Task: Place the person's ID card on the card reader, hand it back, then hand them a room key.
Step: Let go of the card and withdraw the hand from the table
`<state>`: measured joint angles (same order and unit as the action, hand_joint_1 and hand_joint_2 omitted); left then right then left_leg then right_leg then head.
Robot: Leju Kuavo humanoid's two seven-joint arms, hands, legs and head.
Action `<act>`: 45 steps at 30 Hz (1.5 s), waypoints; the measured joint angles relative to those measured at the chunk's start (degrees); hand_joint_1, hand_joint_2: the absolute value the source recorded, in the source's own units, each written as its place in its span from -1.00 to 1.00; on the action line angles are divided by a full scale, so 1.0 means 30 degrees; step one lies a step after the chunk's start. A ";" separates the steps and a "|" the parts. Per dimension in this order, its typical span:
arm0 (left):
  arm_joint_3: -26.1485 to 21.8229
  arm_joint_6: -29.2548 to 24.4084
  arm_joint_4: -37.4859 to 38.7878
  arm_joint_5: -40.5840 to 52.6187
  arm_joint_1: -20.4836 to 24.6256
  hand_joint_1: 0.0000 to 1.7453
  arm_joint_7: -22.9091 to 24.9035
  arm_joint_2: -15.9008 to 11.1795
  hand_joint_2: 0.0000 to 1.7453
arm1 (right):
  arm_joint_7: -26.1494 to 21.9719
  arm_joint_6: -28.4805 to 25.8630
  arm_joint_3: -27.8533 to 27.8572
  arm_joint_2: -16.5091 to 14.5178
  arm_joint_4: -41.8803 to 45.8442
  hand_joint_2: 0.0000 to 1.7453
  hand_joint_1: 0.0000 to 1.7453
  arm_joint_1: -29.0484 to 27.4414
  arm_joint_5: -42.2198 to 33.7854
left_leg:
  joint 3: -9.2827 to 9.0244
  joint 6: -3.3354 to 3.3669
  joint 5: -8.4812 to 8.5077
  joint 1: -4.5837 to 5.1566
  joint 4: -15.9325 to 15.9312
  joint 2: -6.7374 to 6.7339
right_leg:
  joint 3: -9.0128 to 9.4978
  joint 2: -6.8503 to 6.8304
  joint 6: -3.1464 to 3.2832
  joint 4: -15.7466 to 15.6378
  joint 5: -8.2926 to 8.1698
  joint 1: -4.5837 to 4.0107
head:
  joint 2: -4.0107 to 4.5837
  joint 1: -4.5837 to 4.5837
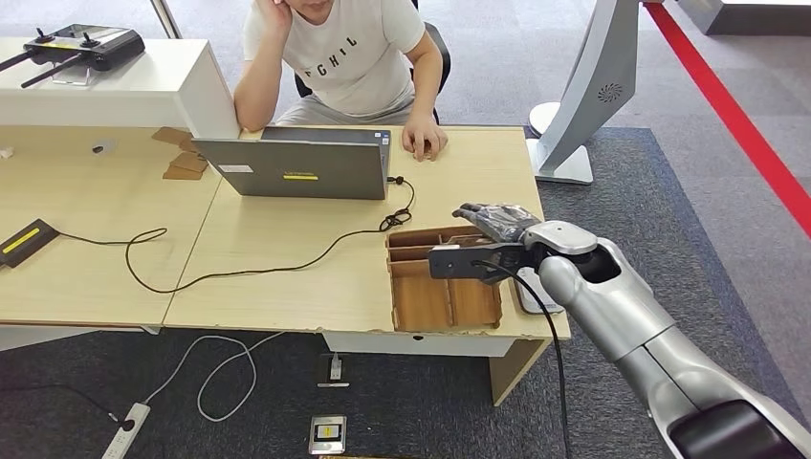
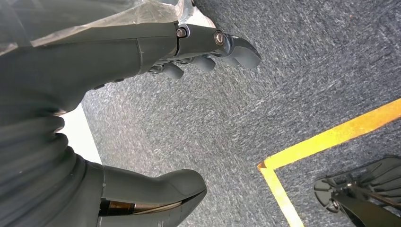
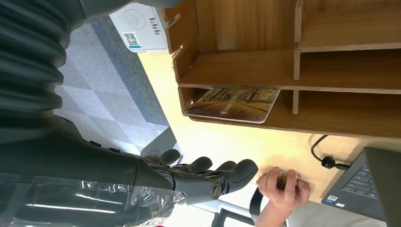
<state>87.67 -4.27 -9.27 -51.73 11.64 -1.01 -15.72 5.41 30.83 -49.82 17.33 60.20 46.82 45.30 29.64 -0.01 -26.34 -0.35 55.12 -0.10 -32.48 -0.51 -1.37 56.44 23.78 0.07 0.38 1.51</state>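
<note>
While the person's hand [image 1: 424,142] rests on the tabletop [image 1: 287,277] in the upper middle of the head view, it seems to cover something small and dark; in the right wrist view that hand [image 3: 282,185] sits at the lower right with the thing under its fingers. I judge that to be a chunky object and not the ID card, though it is too small to be sure what it is. The step in hand, as I read it, is reaching out to take the room key card in the tray.

The right robot hand [image 1: 493,228] hovers right of centre over the far corner of the wooden tray [image 1: 445,296], fingers spread and holding nothing. One picture card [image 3: 232,104], likely a room key, lies in a compartment of the tray [image 3: 331,66] near the middle of the right wrist view. A white device [image 3: 138,27], possibly the card reader, sits just beside the tray at the upper left of that view.

To do this well, the hand should clear the tray wall, go to the card in the tray, and close the fingers on it.

The left robot hand [image 2: 208,47] hangs over carpet, fingers loosely curled, holding nothing.
</note>
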 joint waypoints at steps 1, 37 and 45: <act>0.0000 0.0000 0.0002 -0.0006 0.0001 -1.00 0.0000 0.0000 1.00 | -0.0057 -0.0091 0.0009 -0.0033 -0.0120 1.00 -1.00 0.0022 0.0073 | 0.0000 0.0000 0.0000 0.0000 0.0000 0.0000 | 0.0000 0.0000 0.0000 0.0000 0.0000 0.0000 | -0.0002 0.0000; 0.0000 -0.0005 0.0002 -0.0257 0.0003 -1.00 0.0002 0.0051 1.00 | -0.1147 -0.0982 0.0126 -0.1448 -0.3282 1.00 -0.08 0.0903 0.0898 | -0.0002 0.0000 0.0001 0.0000 0.0001 -0.0002 | 0.0000 0.0000 0.0000 0.0002 0.0000 0.0000 | -0.0002 0.0002; 0.0000 -0.0006 0.0002 -0.0291 0.0002 -1.00 0.0066 0.0058 1.00 | -0.1233 -0.1499 0.0166 -0.1499 -0.3575 1.00 1.00 0.0946 0.1218 | -0.0004 -0.0001 0.0001 0.0000 0.0001 -0.0001 | 0.0000 0.0000 0.0000 0.0001 -0.0001 0.0000 | -0.0002 0.0002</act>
<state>87.67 -4.28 -9.27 -52.60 11.65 -0.81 -15.54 1.71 26.33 -49.32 12.83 49.47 49.65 48.96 29.62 -0.01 -26.34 -0.35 55.12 -0.10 -32.48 -0.51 -1.37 56.44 23.78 0.07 0.37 1.52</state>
